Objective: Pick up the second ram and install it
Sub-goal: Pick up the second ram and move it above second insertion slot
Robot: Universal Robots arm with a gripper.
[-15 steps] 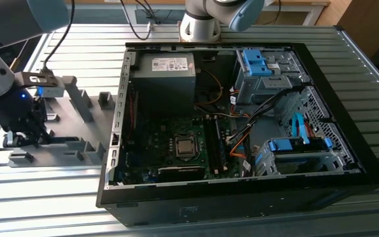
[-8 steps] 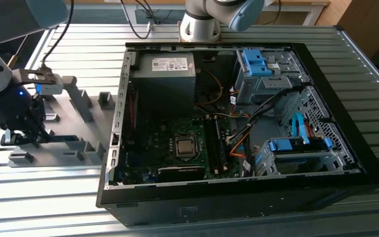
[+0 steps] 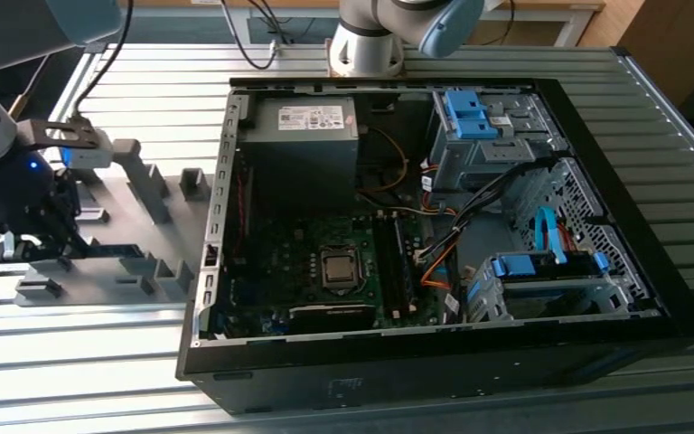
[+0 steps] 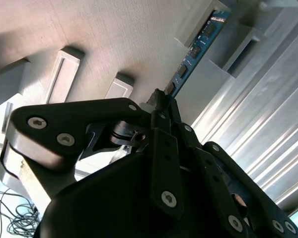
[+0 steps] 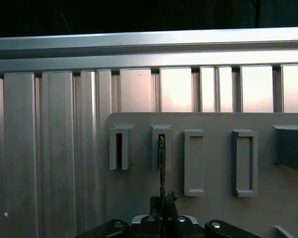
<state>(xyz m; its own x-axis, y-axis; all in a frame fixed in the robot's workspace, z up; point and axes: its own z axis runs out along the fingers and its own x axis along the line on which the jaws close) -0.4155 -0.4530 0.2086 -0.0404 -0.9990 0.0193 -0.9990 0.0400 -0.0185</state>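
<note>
Slatted aluminium bench (image 3: 636, 108) under everything, the open computer case (image 3: 444, 362) filling the middle, and at its 9 o'clock the grey holder plate (image 3: 173, 217). Over that plate sits the tool (image 4: 162, 99), narrow and pinched near the middle of the second ram (image 4: 193, 49), which stands on edge in a slot block (image 5: 155, 148), not yet lifted clear. Risky grip, I'd say: only a sliver of board is caught, so any sideways pull could bind it in the slot, twist it in the pinch, or let it slip.
</note>
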